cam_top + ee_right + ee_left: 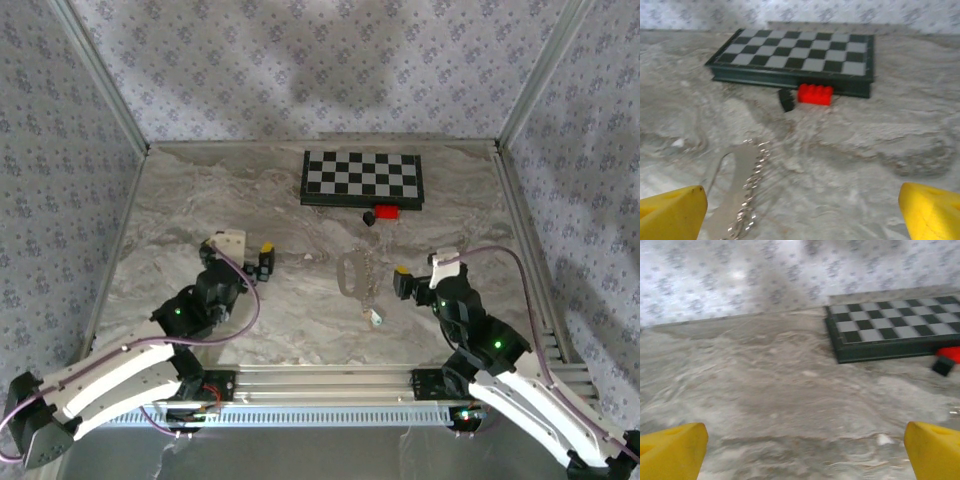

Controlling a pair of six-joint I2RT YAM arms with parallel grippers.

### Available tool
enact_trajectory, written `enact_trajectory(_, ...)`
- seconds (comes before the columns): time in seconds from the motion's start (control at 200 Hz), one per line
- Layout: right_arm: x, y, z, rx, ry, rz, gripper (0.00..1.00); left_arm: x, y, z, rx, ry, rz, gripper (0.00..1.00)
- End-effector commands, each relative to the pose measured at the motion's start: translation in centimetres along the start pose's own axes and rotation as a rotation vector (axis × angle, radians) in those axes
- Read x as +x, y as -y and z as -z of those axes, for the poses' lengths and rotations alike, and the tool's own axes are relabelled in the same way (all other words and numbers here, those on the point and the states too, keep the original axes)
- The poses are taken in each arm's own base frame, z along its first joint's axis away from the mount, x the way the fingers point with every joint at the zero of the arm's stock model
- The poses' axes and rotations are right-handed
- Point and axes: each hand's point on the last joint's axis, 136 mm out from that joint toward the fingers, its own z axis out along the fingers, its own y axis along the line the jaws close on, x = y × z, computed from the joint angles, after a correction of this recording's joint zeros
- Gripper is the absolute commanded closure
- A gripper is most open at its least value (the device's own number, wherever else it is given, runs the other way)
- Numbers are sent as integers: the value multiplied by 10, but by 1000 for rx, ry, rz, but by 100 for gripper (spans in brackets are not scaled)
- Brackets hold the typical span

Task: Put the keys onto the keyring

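Note:
The keyring (pixel 357 272), a flat grey slotted piece with a metal chain along its right side, lies on the marble table mid-way between the arms. The key (pixel 376 318), tiny with a pale mint head, rests at the chain's near end; whether it is threaded on I cannot tell. In the right wrist view the keyring (pixel 747 185) lies at lower left, just inside the left yellow finger (pixel 670 212). My right gripper (pixel 422 268) (pixel 802 220) stands open and empty to the right of the chain. Well left of the chain, my left gripper (pixel 240 250) (pixel 802 455) is open over bare table.
A checkerboard (pixel 362 178) (pixel 795 55) (pixel 890 330) lies at the back centre. A red block (pixel 388 212) (pixel 815 94) and a black block (pixel 369 218) (pixel 786 99) sit against its near edge. Patterned walls close in the back and both sides.

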Motion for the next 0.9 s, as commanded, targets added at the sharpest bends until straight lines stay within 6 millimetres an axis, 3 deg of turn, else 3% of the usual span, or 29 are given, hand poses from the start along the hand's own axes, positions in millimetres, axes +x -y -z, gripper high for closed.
enact_trajectory(0.0, -13, 30, 7, 146, 47, 21, 1, 14, -45, 4, -184, -38, 30, 0)
enact_trajectory(0.12, -13, 46, 7, 223, 52, 24, 0, 25, -77, 8, -318, -55, 42, 0)
enact_trajectory(0.235, -11, 59, 8, 283, 49, 16, 0, 34, -95, 12, -398, -56, 2, 0)
enact_trajectory(0.41, -8, 61, 5, 282, 40, 46, 0, 46, -109, 14, -449, -58, -4, 0)
enact_trajectory(0.62, -5, 63, 0, 290, 70, 123, 0, 38, -123, 21, -481, 12, -30, 0)
enact_trajectory(0.895, 18, 58, -16, 267, 80, 216, 0, 53, -133, -5, -487, -50, -63, 0)
